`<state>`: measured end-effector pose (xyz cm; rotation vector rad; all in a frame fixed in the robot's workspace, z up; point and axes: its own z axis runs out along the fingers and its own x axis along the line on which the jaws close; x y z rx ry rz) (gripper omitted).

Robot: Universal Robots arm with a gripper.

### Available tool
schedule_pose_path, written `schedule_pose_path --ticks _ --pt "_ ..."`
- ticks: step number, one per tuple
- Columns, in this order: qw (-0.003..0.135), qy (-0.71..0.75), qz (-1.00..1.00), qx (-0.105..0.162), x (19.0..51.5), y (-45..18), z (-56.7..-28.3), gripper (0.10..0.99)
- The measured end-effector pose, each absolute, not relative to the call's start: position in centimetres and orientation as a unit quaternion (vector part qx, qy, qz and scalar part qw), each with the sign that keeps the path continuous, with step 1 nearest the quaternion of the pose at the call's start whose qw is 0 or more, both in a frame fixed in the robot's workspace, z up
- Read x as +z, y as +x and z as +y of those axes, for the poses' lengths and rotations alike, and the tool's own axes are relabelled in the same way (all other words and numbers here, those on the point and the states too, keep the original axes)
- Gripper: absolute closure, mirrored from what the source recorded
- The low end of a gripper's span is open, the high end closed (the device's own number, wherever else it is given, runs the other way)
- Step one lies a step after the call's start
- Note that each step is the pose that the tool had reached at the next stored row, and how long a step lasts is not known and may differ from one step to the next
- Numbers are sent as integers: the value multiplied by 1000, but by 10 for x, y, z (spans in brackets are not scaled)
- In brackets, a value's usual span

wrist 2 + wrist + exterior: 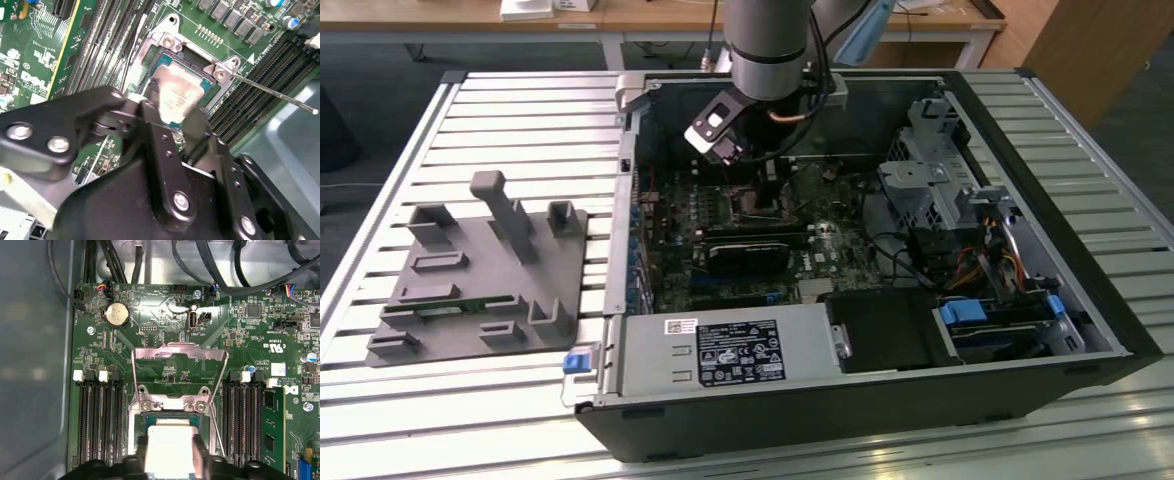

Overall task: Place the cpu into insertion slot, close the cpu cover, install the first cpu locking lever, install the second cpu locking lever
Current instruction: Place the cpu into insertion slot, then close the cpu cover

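Note:
The cpu (170, 445), a silvery square chip, sits between my gripper's (170, 452) black fingers (200, 452), which are still open on its two sides. It hovers right over the insertion slot (150, 417), a dark socket with a silver rim on the green board; I cannot tell whether it touches. The second wrist view shows the cpu (175, 92) tilted above the insertion slot (167, 60). The cpu cover (177, 351) stands swung open behind the socket. A thin locking lever (280, 95) sticks out sideways, unlatched. In the exterior view my gripper (767, 195) reaches down into the open computer case (854, 420).
Black memory slots (97, 420) flank the socket, with a green memory card (272, 425) in one. Black cables (220, 275) run along the board's edge. A grey fixture (480, 270) lies on the slatted table at the exterior view's left. A drive cage (934, 180) stands inside the case.

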<state>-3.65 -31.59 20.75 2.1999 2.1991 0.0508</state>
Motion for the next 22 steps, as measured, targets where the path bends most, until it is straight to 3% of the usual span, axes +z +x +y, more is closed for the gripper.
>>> schedule_pose_path --ticks 9,22 --pt "8 707 707 11 208 -35 -320 969" --pt "7 707 707 11 208 -31 -320 980"
